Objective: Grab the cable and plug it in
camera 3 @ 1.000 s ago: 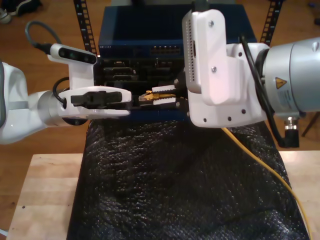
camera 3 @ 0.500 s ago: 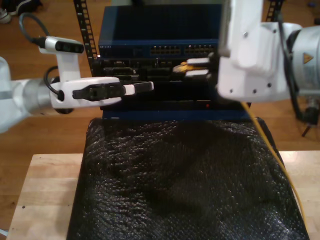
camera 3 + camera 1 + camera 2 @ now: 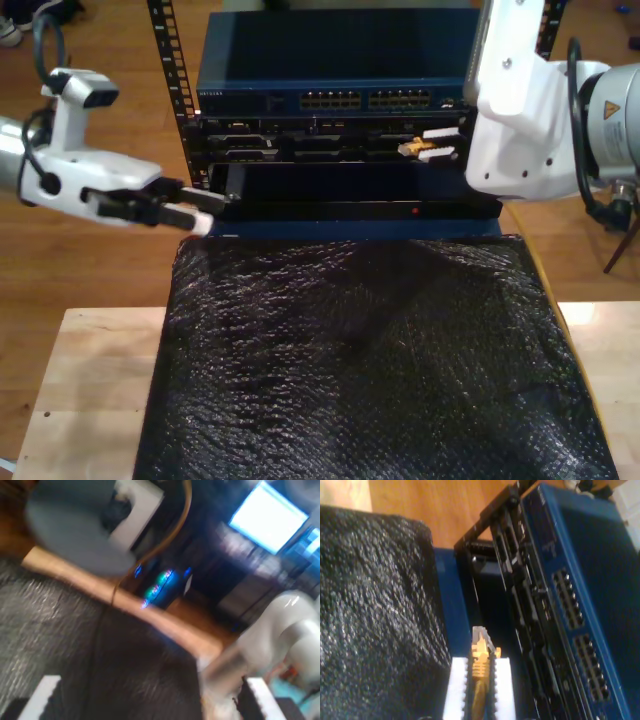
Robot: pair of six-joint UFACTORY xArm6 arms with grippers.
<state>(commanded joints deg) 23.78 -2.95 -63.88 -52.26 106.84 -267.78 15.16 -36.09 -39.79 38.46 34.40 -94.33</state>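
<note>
Holding the cable [image 3: 480, 666] by its plug end, my second gripper [image 3: 432, 145] sits at the exterior view's upper right, jaws clamped on it, just short of the blue switch [image 3: 330, 60] and its ports [image 3: 581, 637]. Grabbing looks done; plugging in remains. My first gripper [image 3: 182, 208], mid-left of the exterior view, looks empty and parted.

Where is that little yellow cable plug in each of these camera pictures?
Exterior view: the plug sits between my second gripper's pads, toward the exterior view's right, before the rack.
Second wrist view: the plug is clamped between the white pads.
First wrist view: too blurred to tell.
Shared landmark: blue switch.
</note>
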